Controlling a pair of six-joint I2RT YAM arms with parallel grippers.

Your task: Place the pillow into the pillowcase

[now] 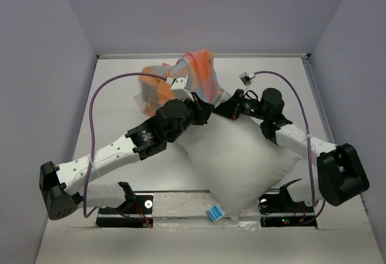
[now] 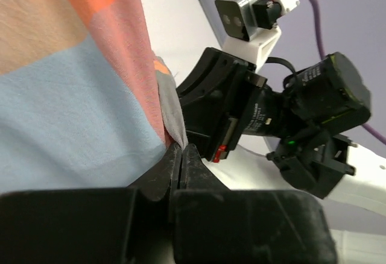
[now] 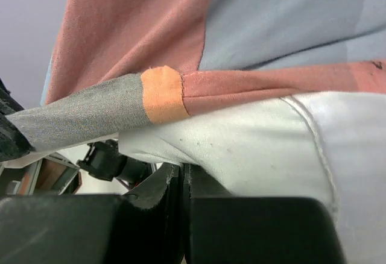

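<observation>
Pillow (image 1: 241, 161), plain white and plump, lies slantwise on the table (image 1: 120, 125) between the two arms. Its near corner reaches the table's near edge and its far end is under the grippers. The pillowcase (image 1: 181, 77), in orange, light blue and grey-brown checks, is bunched in a heap at that far end. In the right wrist view its hem lies across the white fabric, covering only the pillow's far end; most of the pillow is still outside it.

The left gripper (image 2: 181, 155) has its fingers pressed together on a grey edge of the pillowcase, and the checked cloth rises from the pinch. That view also shows the right arm's wrist with its grey camera (image 2: 236, 14), which the right wrist view cannot show. A small label on that wrist is too blurred to read.

The right gripper (image 3: 183, 173) has its fingers pressed together on a fold of the pillow's white fabric, just under the hem.

Only the overhead view shows the blue-and-white tag (image 1: 214, 214) at the pillow's near corner. Its print is too small to read.
</observation>
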